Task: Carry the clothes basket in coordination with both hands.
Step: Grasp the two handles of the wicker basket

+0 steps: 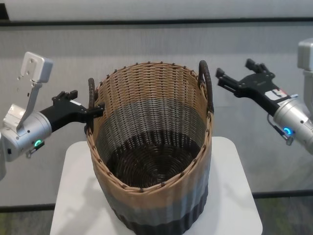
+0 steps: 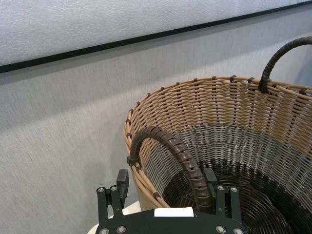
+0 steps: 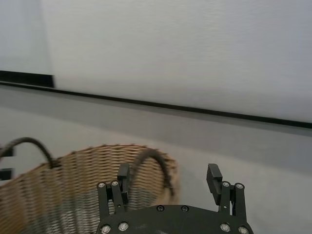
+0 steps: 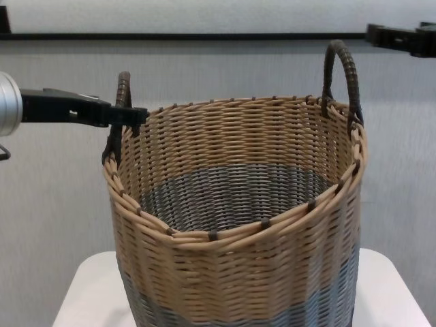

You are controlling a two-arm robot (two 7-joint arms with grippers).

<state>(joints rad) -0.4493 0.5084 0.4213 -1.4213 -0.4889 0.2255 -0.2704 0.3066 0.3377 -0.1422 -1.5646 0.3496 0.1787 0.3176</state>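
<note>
The clothes basket (image 1: 151,161) stands mid-table on a small white table (image 1: 234,196) before a grey wall (image 1: 146,39), the left gripper (image 1: 95,111) wide open astride its left handle (image 1: 90,98), the right gripper (image 1: 221,78) open, holding nothing, just beside the right handle (image 1: 207,88).

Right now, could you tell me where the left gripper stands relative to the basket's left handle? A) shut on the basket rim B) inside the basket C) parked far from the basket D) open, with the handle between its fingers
D: the left gripper stands open, its fingers on either side of the left handle of the clothes basket, not yet closed.
</note>
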